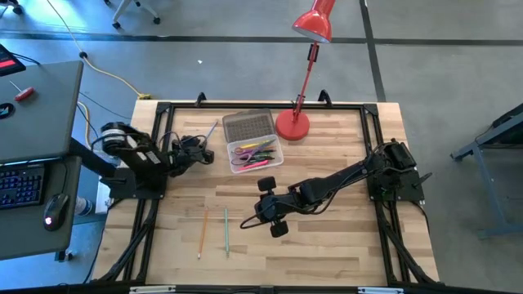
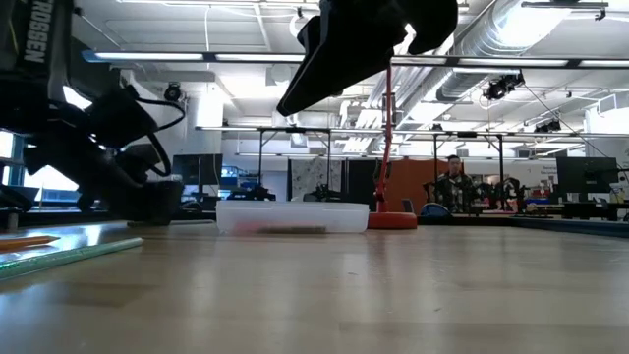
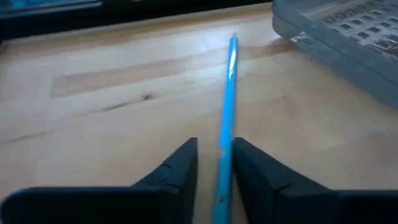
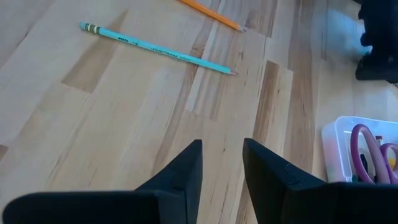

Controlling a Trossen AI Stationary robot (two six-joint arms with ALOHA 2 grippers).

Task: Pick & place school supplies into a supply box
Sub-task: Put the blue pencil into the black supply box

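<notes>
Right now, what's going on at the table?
The left gripper is at a blue pencil beside the supply box, its fingers either side of it. The right gripper hovers open and empty over the table. An orange pencil and a green pencil lie outside the box.

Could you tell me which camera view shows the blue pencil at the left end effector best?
The left wrist view: the blue pencil lies between the left end effector's fingers, beside the ribbed lid. The high view shows only a thin sliver; the low and right wrist views do not show it.
</notes>
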